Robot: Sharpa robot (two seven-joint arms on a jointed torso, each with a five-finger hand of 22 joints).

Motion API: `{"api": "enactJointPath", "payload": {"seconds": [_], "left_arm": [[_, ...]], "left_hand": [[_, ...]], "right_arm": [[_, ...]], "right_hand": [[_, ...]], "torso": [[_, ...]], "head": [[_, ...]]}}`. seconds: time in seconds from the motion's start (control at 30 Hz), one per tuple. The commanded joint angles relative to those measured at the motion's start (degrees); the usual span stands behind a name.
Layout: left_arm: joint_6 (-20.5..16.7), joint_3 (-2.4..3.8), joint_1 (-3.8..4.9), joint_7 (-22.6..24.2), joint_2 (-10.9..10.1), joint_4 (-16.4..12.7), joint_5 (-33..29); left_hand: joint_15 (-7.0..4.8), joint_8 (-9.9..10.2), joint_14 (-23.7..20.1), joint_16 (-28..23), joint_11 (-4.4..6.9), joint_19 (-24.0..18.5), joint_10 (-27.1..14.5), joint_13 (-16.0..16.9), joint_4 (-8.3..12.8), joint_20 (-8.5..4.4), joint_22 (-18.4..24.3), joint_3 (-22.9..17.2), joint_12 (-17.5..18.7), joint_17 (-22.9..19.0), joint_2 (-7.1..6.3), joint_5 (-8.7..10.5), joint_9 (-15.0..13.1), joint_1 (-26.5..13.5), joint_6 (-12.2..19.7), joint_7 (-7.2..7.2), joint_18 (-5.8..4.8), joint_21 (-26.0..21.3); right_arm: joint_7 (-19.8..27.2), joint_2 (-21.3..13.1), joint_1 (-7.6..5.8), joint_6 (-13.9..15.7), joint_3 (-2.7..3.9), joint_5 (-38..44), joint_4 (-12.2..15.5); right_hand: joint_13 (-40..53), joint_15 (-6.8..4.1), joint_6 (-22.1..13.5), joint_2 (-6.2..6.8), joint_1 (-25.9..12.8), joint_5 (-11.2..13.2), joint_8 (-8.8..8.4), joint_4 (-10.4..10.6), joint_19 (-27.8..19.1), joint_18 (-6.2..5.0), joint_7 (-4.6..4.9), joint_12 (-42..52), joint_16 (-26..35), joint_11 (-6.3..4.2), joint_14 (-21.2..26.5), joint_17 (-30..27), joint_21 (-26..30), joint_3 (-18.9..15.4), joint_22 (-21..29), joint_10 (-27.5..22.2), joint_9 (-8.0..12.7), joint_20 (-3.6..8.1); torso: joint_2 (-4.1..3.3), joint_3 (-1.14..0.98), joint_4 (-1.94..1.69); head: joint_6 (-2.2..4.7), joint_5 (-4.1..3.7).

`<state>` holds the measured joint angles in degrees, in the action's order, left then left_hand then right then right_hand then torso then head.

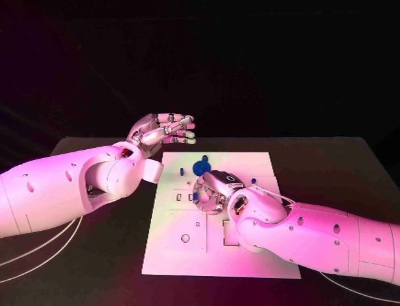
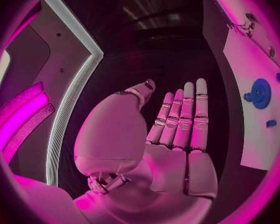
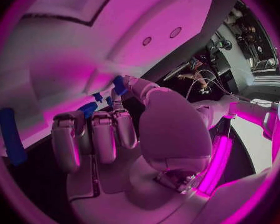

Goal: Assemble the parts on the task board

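Observation:
The white task board (image 1: 255, 167) lies in the middle of the black table. A round blue gear (image 1: 201, 167) (image 2: 261, 93) stands on the board's far part, with a tiny blue part (image 1: 206, 157) just left of it. My right hand (image 1: 216, 191) (image 3: 109, 129) hangs above the board near the gear, fingers curled down. A small blue part (image 3: 119, 84) sits pinched between its thumb and a finger, and another blue piece (image 3: 88, 109) shows behind the fingers. My left hand (image 1: 163, 131) (image 2: 171, 129) hangs above the table off the board's far left corner, palm flat, fingers straight, holding nothing.
A long blue piece (image 3: 11, 137) lies on the board beside my right hand. Another small blue part (image 2: 271, 123) sits on the board near the gear. Slots and holes (image 1: 185, 238) mark the board's near part. My right forearm (image 1: 319, 239) crosses the board's right edge.

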<state>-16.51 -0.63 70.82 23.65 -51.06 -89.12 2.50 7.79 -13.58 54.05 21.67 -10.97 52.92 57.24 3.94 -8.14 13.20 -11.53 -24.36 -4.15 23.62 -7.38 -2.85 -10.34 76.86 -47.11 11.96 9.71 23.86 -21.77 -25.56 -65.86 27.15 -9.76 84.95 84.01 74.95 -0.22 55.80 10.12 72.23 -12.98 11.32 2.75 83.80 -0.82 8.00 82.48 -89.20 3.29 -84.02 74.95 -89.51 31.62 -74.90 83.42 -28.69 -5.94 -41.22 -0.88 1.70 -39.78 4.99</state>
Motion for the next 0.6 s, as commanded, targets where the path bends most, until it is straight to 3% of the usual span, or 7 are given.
{"api": "enactJointPath", "payload": {"seconds": [0.03,0.37,0.6], "left_arm": [[1.02,0.04,0.04,0.33,0.06,-0.1,-0.15],[1.11,0.04,0.04,0.24,0.03,-0.08,-0.14],[1.17,0.04,0.04,0.2,0.05,-0.06,-0.14]], "left_hand": [[0.04,0.26,-0.4,0.2,0.0,-0.59,-0.51,0.08,0.09,0.01,-0.05,-0.16,0.11,0.05,0.24,-0.19,-0.05,-0.36,0.48,2.3,0.51,0.11],[0.04,0.25,-0.42,0.23,0.0,-0.61,-0.5,0.08,0.12,0.01,-0.07,-0.17,0.1,0.08,0.23,-0.19,-0.06,-0.33,0.48,2.3,0.52,0.15],[0.04,0.25,-0.42,0.23,0.0,-0.61,-0.5,0.08,0.12,0.01,-0.07,-0.17,0.1,0.08,0.23,-0.19,-0.06,-0.33,0.48,2.3,0.52,0.15]], "right_arm": [[-0.23,0.09,0.15,-0.4,-0.06,1.27,-0.09],[-0.1,0.02,0.18,-0.18,-0.06,1.49,-0.34],[0.41,-0.03,0.19,-0.4,-0.07,1.5,-0.39]], "right_hand": [[7.57,-0.41,-0.42,0.34,-0.24,0.27,0.13,0.05,5.56,0.57,0.03,-0.29,0.29,0.04,-5.37,12.48,0.33,-0.37,-14.51,-0.34,0.1,0.36],[7.03,-0.18,-1.62,1.2,-0.92,0.61,-0.37,0.15,5.38,0.5,0.42,-0.94,0.37,0.36,-5.34,12.33,0.57,-0.62,-14.35,-0.92,0.34,0.21],[6.19,0.34,-3.8,2.27,-1.34,1.05,-1.6,0.12,5.15,0.41,1.16,-1.91,0.45,0.99,-5.3,12.17,0.89,-0.82,-14.14,-1.81,0.95,-0.2]], "torso": [[-0.02,0.0,0.01],[-0.02,-0.01,0.04],[-0.02,-0.01,0.0]], "head": [[0.03,-0.01],[0.08,-0.02],[0.11,-0.16]]}}
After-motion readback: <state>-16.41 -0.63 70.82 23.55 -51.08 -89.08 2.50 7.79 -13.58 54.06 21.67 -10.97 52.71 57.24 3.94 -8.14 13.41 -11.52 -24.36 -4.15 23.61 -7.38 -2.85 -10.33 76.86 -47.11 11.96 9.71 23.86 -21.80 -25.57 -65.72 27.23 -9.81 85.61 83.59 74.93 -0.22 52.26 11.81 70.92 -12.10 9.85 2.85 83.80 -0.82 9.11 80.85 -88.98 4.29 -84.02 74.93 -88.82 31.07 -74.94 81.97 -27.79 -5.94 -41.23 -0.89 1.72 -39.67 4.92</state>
